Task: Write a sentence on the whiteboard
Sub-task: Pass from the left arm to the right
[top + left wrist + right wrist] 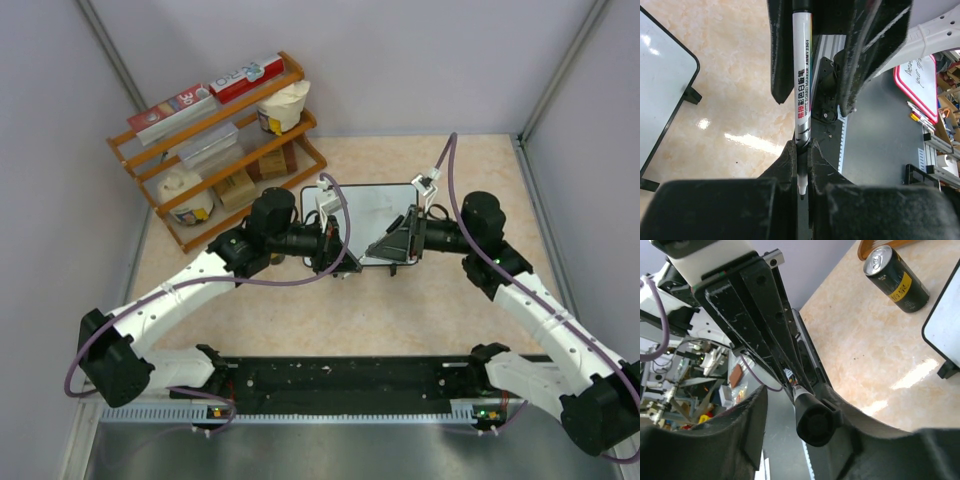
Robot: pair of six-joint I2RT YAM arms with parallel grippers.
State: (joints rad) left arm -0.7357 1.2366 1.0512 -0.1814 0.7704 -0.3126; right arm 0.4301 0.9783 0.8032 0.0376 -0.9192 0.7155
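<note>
Pressed together nearest the lens, the left gripper [801,152] is seen pinching a white-barrelled marker [802,75]. Beneath everything the beige table [430,300] is spread, and the whiteboard [372,212] is laid flat on it, just beyond both grippers (a wooden rack [215,150] is stood to its left). The right gripper [815,97] is held spread around the marker's far end.
</note>
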